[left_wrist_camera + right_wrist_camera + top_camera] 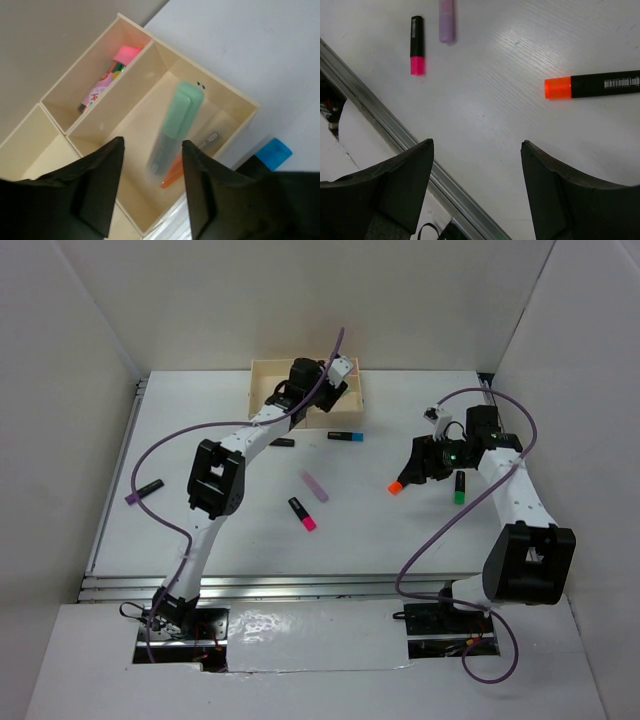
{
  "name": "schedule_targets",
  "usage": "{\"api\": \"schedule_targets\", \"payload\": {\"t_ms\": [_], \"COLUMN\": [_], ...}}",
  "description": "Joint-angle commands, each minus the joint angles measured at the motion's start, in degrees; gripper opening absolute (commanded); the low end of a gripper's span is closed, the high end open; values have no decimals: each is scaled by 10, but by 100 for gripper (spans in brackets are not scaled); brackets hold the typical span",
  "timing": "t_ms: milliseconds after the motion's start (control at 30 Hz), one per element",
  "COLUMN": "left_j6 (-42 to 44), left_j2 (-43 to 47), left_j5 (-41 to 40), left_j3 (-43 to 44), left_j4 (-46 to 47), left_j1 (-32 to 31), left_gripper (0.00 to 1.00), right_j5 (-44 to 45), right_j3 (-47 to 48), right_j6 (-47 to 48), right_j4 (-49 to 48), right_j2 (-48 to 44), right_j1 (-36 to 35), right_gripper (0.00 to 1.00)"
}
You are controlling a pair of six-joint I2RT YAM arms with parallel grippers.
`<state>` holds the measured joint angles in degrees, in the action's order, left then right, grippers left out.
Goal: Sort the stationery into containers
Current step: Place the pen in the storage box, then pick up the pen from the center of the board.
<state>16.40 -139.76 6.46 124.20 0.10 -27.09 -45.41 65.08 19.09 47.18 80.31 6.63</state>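
Observation:
My left gripper [296, 390] hangs over the beige tray [262, 370] at the back of the table. In the left wrist view its jaws stand apart, and a blurred mint-green marker [176, 125] lies between them, touching neither finger, over the tray's [245, 102] large section. An orange marker [172, 176] lies under it. One narrow compartment holds a pink marker [107, 80]. My right gripper [414, 472] is open well above the table, empty. An orange-capped black marker [592, 85] lies ahead of it.
Loose markers lie on the table: blue-ended [345, 435], black [282, 442], lilac [315, 486], pink-ended [302, 514], green-ended [459, 490], and a black one [150, 487] far left. Purple cables loop over both arms. A metal rail [385, 125] borders the near edge.

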Motion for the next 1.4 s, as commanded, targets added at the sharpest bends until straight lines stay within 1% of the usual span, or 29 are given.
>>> {"api": "schedule_targets", "payload": {"t_ms": [0, 67, 100, 167, 200, 233, 267, 300, 333, 367, 400, 433, 467, 500, 533, 567, 600, 733, 867, 967, 1100, 1133, 1167, 1267, 1300, 1333, 1367], "left_j6": [-23, -40, -44, -61, -71, -103, -123, -154, -160, -160, -160, -159, -153, -141, -138, -134, -125, -136, -153, -156, -159, -160, -180, -182, -182, -182, -182], "left_j2": [12, 47, 63, 116, 139, 187, 210, 263, 293, 320, 348, 408, 435, 497, 525, 553, 598, 704, 776, 811, 825, 825, 823, 817, 815, 811, 811], "left_j5": [0, 15, 17, 12, 8, 8, 14, 21, 30, 33, 29, 24, 17, -2, -10, -15, -22, -20, 6, 19, 29, 30, 30, 33, 33, 35, 34], "left_j3": [28, 14, 8, -14, -25, -36, -60, -77, -93, -132, -155, -204, -234, -263, -292, -345, -370, -478, -550, -583, -606, -607, -610, -618, -622, -625, -630], "left_j4": [59, 56, 55, 48, 45, 33, 23, 10, -28, -47, -68, -103, -117, -130, -141, -165, -177, -250, -267, -273, -271, -268, -267, -261, -258, -257, -254], "left_j1": [-1, 2, 3, 12, 15, 31, 41, 52, 74, 84, 93, 108, 116, 134, 143, 152, 168, 212, 257, 268, 268, 269, 284, 285, 285, 286, 287], "left_gripper": [65, 71, 76, 77, 77, 77, 77, 77, 77, 82, 84, 85, 86, 86, 87, 99, 99, 99, 99, 99, 99, 99, 99, 99, 99, 99, 99], "right_j5": [25, 66, 80, 115, 127, 136, 146, 160, 170, 178, 186, 193, 202, 208, 221, 235, 247, 304, 349, 378, 411, 416, 416, 421, 423, 421, 424], "right_j3": [-7, -4, -2, 7, 16, 41, 55, 86, 104, 119, 139, 173, 193, 232, 252, 267, 290, 347, 385, 401, 405, 408, 410, 416, 419, 427, 429], "right_j6": [-13, -29, -34, -53, -60, -65, -80, -88, -97, -110, -118, -127, -132, -140, -144, -147, -147, -150, -153, -151, -143, -140, -139, -130, -129, -122, -121], "right_j4": [-26, -48, -56, -74, -75, -74, -70, -68, -67, -64, -61, -53, -44, -36, -29, -19, -17, -10, -7, -1, -3, -2, -2, 4, 7, 11, 12], "right_j2": [-16, -17, -13, -3, 20, 36, 52, 89, 111, 130, 172, 197, 216, 262, 281, 312, 325, 387, 430, 460, 490, 494, 500, 520, 528, 530, 530], "right_j1": [-21, -58, -81, -130, -148, -185, -204, -221, -237, -266, -279, -303, -312, -323, -333, -354, -364, -415, -430, -429, -434, -435, -435, -437, -438, -437, -437], "right_gripper": [77, 76, 75, 74, 74, 73, 72, 72, 71, 71, 71, 71, 71, 71, 73, 73, 74, 75, 73, 71, 66, 66, 66, 64, 61, 55, 46]}}
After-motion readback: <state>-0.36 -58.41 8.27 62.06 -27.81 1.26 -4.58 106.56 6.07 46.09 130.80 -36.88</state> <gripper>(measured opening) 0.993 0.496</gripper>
